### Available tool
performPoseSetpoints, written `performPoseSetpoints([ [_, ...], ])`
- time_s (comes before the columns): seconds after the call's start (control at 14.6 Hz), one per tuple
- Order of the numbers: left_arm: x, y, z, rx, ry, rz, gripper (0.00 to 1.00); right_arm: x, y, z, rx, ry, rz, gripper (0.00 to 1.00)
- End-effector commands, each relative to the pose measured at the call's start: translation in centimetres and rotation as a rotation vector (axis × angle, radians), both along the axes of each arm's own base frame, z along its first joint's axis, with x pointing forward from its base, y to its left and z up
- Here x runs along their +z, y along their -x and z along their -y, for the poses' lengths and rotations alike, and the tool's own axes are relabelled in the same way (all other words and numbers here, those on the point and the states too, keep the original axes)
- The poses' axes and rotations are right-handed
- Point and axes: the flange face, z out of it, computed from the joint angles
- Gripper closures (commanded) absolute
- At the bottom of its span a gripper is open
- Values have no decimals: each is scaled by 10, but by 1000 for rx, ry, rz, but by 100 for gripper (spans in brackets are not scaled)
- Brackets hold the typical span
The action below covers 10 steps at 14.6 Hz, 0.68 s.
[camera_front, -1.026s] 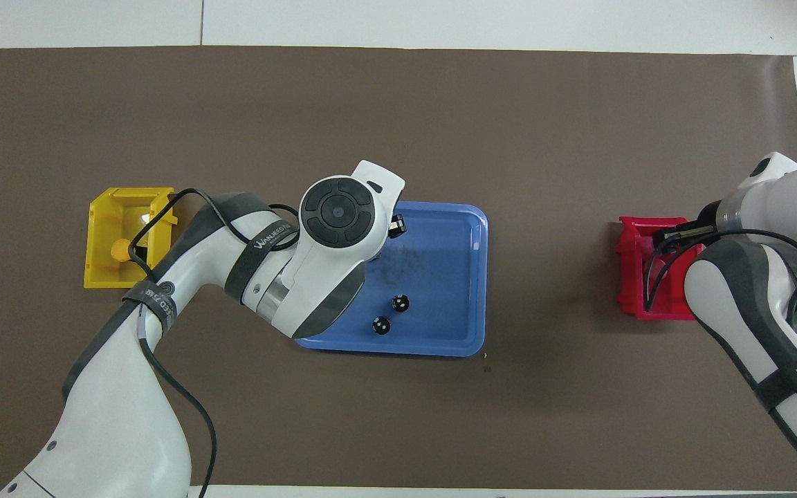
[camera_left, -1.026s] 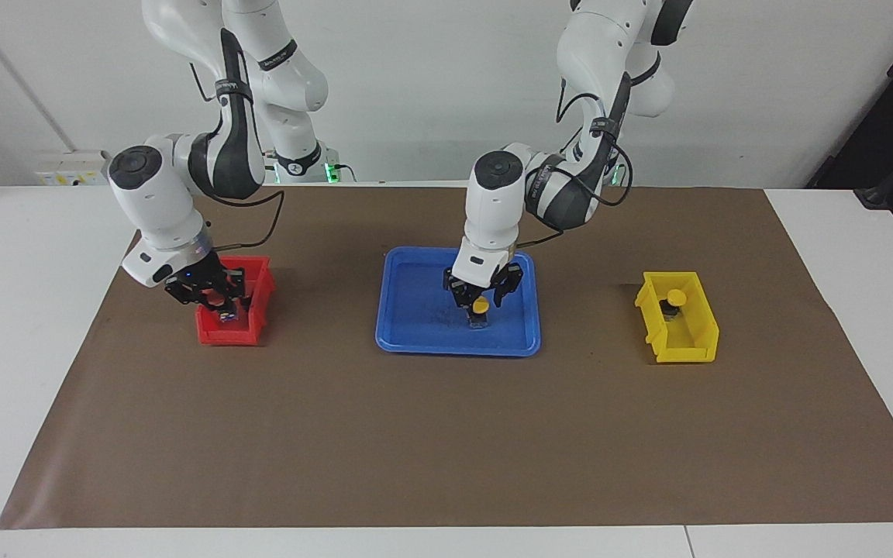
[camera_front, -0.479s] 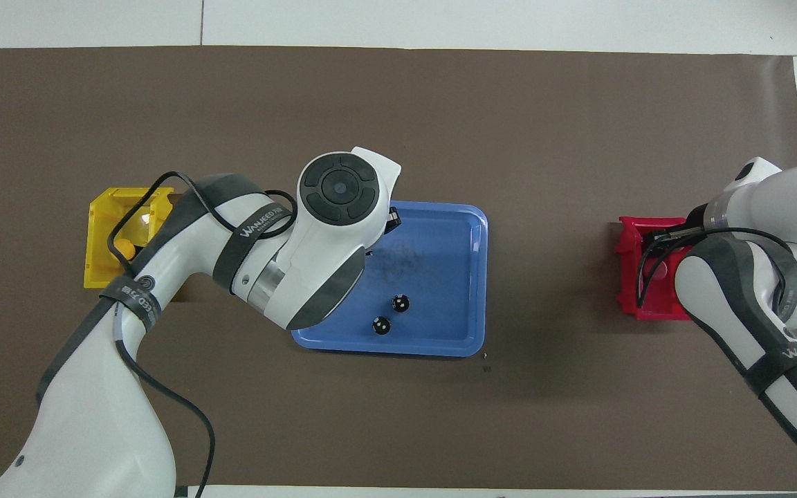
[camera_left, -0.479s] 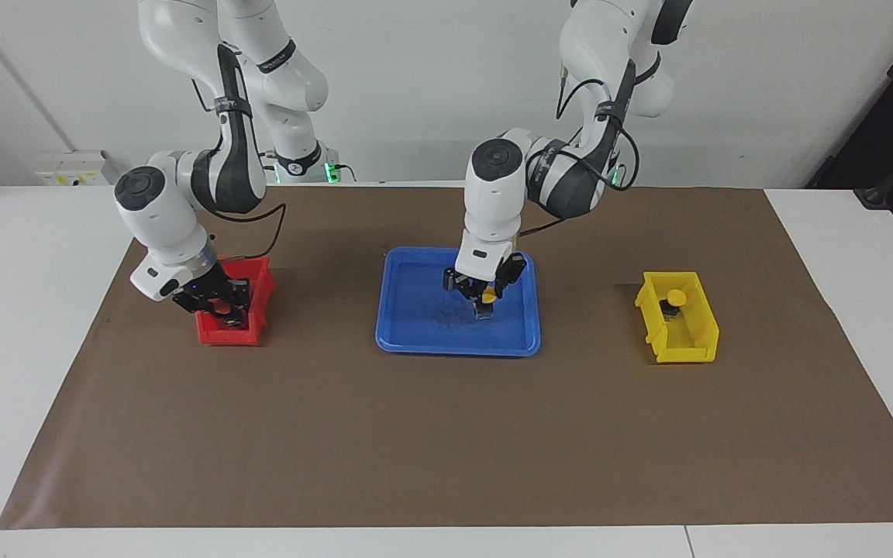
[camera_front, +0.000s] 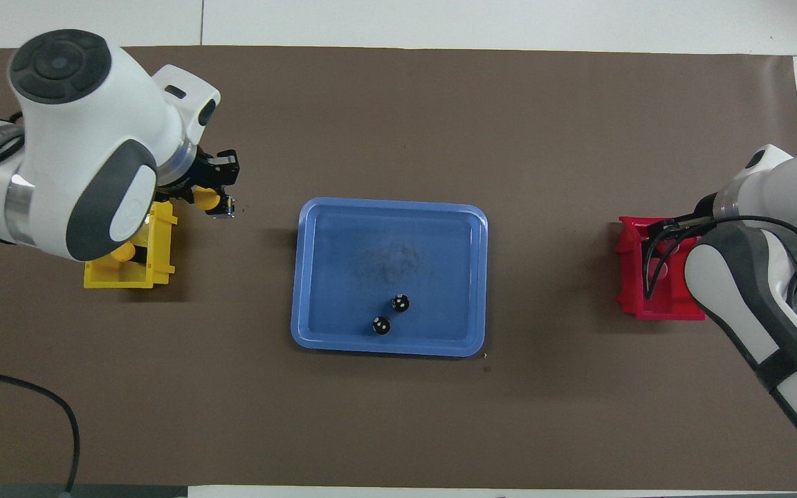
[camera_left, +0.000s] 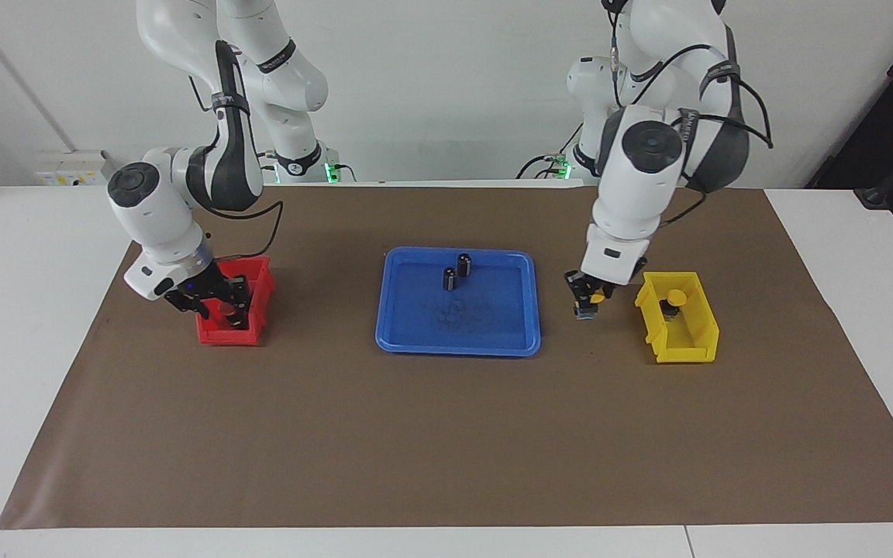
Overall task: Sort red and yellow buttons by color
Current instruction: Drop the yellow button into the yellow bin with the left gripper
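Observation:
My left gripper (camera_left: 587, 298) is shut on a yellow button (camera_left: 591, 301), holding it over the brown mat between the blue tray (camera_left: 454, 346) and the yellow bin (camera_left: 687, 353), close to the bin's wall. From overhead that yellow button (camera_front: 207, 200) shows just off the yellow bin (camera_front: 116, 281). Another yellow button (camera_left: 675, 297) stands inside the bin. My right gripper (camera_left: 215, 304) reaches down into the red bin (camera_left: 258, 273). The red buttons are partly hidden under it.
Two dark capless cylinders (camera_left: 463, 264) (camera_left: 449, 278) stand in the blue tray (camera_front: 385, 347), at its side nearer the robots. The red bin (camera_front: 625, 280) sits toward the right arm's end of the table and the yellow bin toward the left arm's end.
My left arm lifted the yellow button out of the blue tray and carried it over to the yellow bin. My right gripper stayed in the red bin, shifting only slightly.

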Motion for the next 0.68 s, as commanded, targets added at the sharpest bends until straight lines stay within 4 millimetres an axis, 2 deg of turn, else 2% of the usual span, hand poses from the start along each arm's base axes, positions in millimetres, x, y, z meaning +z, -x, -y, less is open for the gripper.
performPoseSetpoints([
  [0.0,0,-15,-60,-65,-9,-9,98,40,-13,1,24,3,-12,28],
  [0.07,-2,-21,-84,-78,-5,-3,98,57,-16,2,24,3,-27,22],
  [0.14,-3,-26,-105,-85,-2,12,98,77,-19,3,19,4,-43,6],
  [0.21,-6,-29,-120,-95,0,16,99,95,-20,4,16,6,-51,0],
  [0.34,-20,-25,-148,-115,1,15,98,136,-24,5,9,6,-54,0],
  [0.55,-42,-11,-163,-127,4,67,98,180,-20,8,-4,9,-64,0],
  [0.62,-49,-8,-165,-129,5,82,98,202,-13,5,-7,16,-63,0],
])
